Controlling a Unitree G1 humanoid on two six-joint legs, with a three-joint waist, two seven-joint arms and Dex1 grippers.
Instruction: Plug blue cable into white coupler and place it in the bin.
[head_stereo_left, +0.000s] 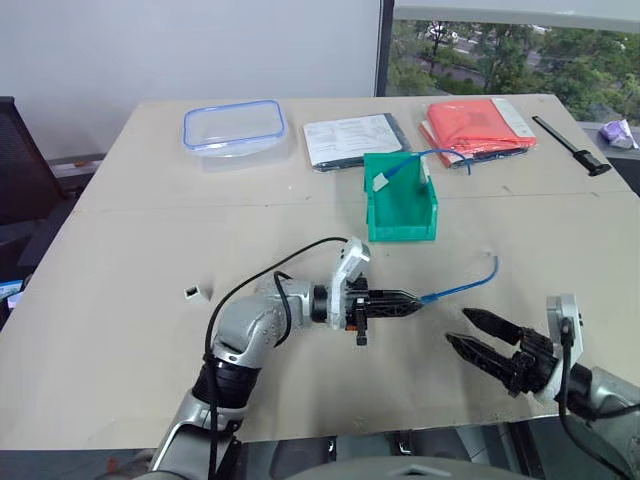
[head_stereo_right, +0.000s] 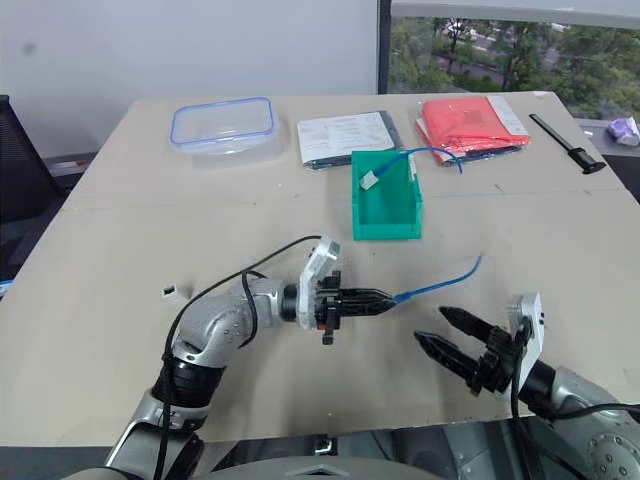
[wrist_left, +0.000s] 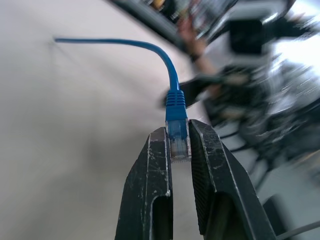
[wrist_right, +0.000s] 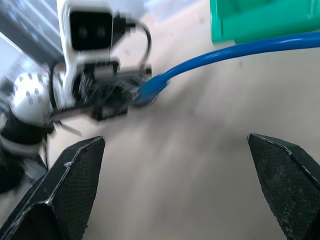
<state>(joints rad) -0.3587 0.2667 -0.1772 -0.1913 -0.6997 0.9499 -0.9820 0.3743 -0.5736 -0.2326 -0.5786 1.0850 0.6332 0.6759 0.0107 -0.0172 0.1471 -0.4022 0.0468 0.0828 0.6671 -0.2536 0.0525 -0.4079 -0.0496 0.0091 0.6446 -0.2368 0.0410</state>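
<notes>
In the bin (head_stereo_left: 402, 212), a cabled coupler (head_stereo_left: 381, 182), left end effector (head_stereo_left: 412, 299) clamping blue cable (head_stereo_left: 462, 287), right end effector (head_stereo_left: 470, 330) wide.

Left claw (head_stereo_left: 412, 300): level, pointing toward the right arm, fingers clamped together. Right claw (head_stereo_left: 472, 332): level, pointing toward the left arm, fingers spread wide.

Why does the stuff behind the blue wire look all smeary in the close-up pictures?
In the left wrist view the thin blue cable and its clear plug sit sharp between the black left gripper fingers, while the background streaks with blur. In the right wrist view the open right gripper looks crisper than the smeared cable, the tan table and the green plastic bin.
</notes>
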